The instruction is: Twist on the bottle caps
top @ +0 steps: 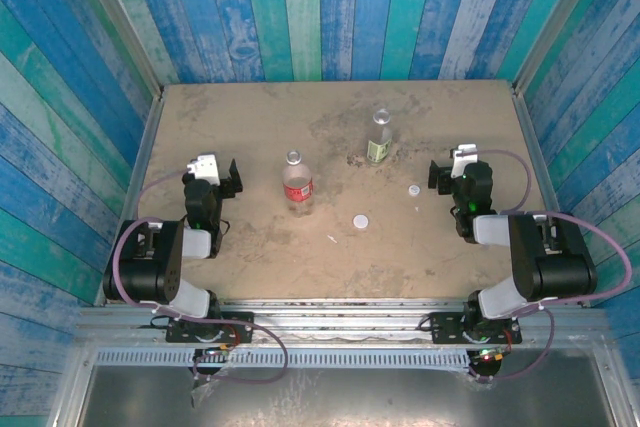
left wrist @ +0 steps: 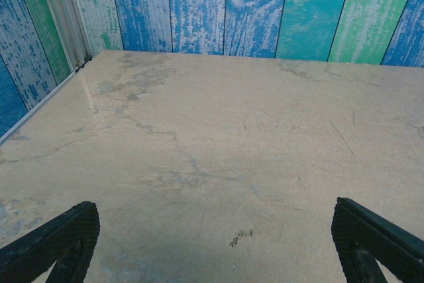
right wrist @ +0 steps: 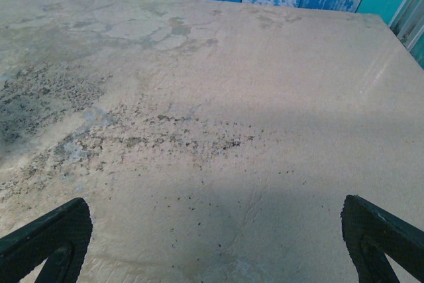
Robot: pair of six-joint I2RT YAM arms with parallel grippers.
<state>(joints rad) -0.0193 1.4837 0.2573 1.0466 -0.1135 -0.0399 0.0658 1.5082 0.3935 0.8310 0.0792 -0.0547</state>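
My left gripper (top: 218, 169) and right gripper (top: 455, 165) both gape, holding nothing. From the middle of the tan table (top: 250, 117), the clear red-labelled plastic bottle (top: 297, 187) stands at nine o'clock and the clear green-labelled plastic bottle (top: 379, 139) at one. The larger round white plastic cap (top: 360, 219) lies at five, the smaller round white plastic cap (top: 414, 189) at three.

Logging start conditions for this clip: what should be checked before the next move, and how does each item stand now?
1. Red-label bottle upright, no cap on: ok.
2. Green-label bottle upright, no cap on: ok.
3. Larger cap and smaller cap lying free on the table: ok.
4. Left gripper open and empty: ok.
5. Right gripper open and empty: ok.
6. Which cap fits which bottle: cannot tell.
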